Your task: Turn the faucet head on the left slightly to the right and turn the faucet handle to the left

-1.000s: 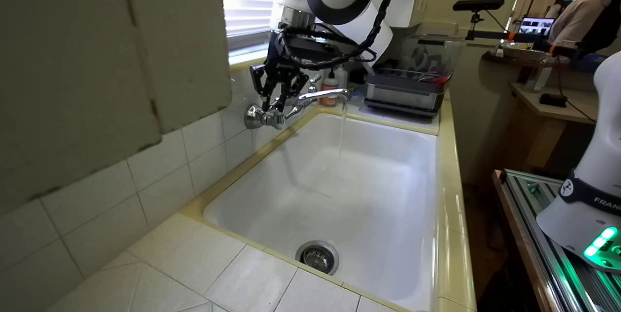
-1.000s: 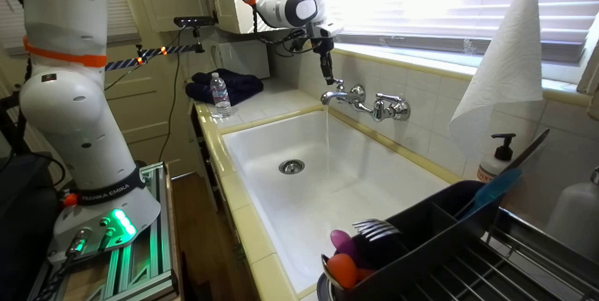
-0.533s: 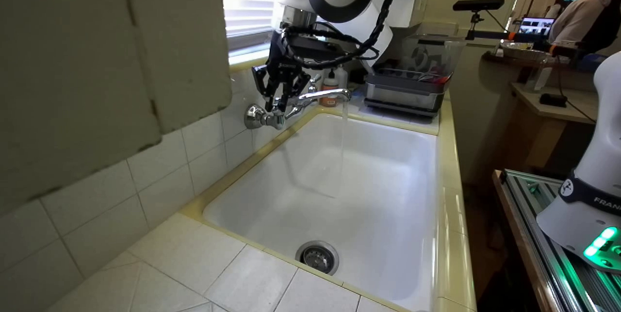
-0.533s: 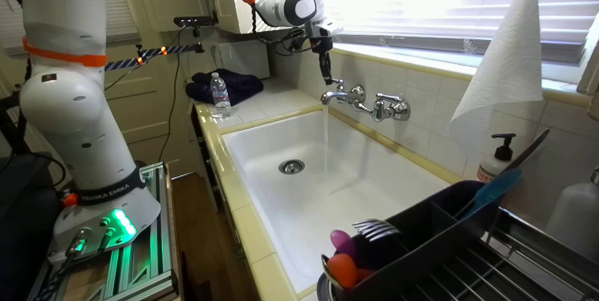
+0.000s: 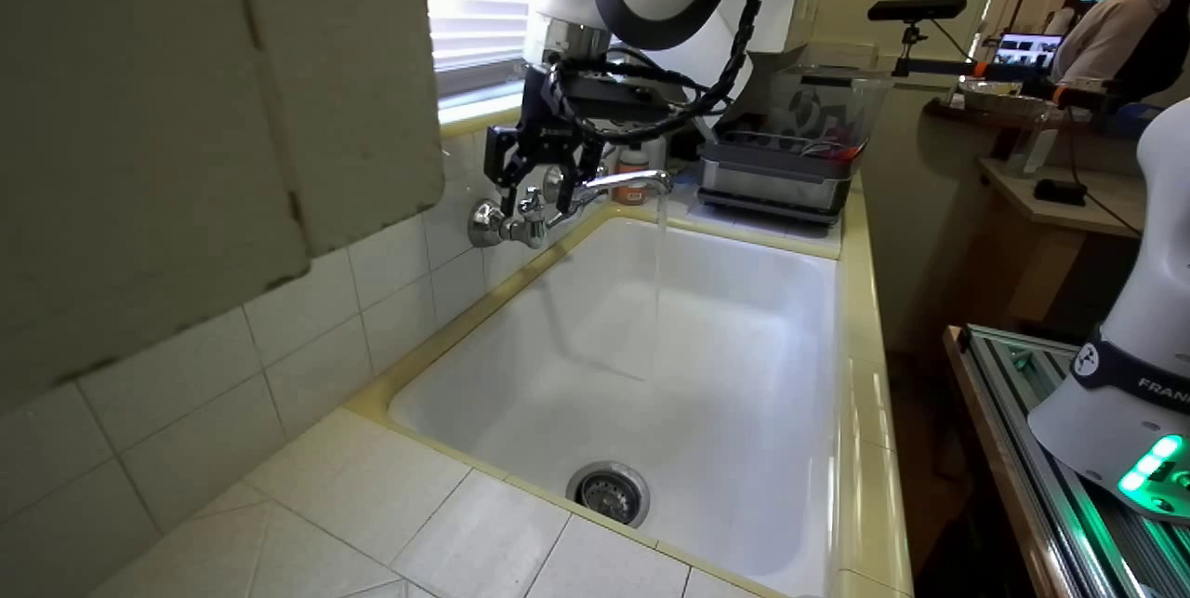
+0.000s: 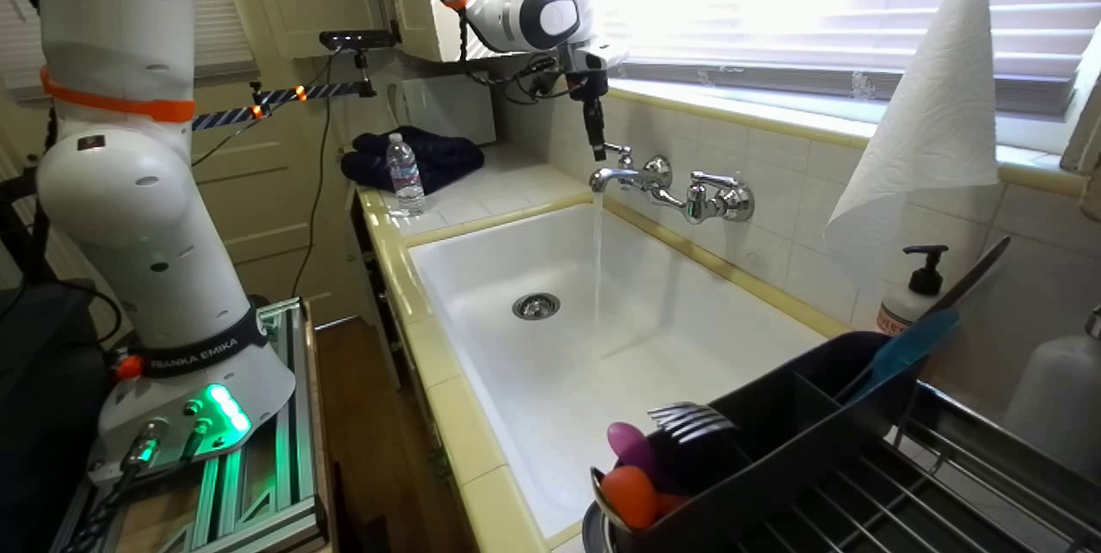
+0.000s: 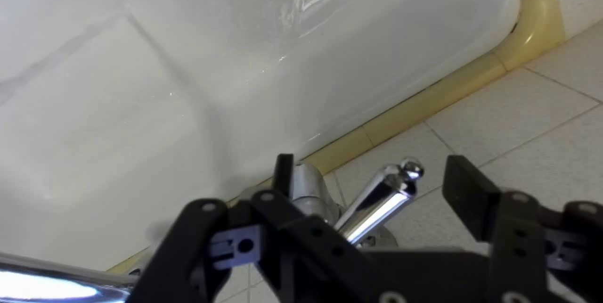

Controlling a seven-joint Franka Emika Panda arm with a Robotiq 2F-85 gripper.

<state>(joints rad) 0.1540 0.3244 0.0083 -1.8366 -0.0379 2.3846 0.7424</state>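
Two jaws stood wide, holding nothing, the left handle (image 7: pixel 378 205) between them in my wrist view. The spout (image 6: pixel 621 175) was running; I judged that handle's turn likely done. Next seemed to call for backing clear.

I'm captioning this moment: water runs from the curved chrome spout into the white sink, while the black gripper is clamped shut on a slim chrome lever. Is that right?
Not quite: the black gripper is open. The wrist view shows gaps on either side of the slim chrome lever. Water does run from the curved chrome spout into the white sink.
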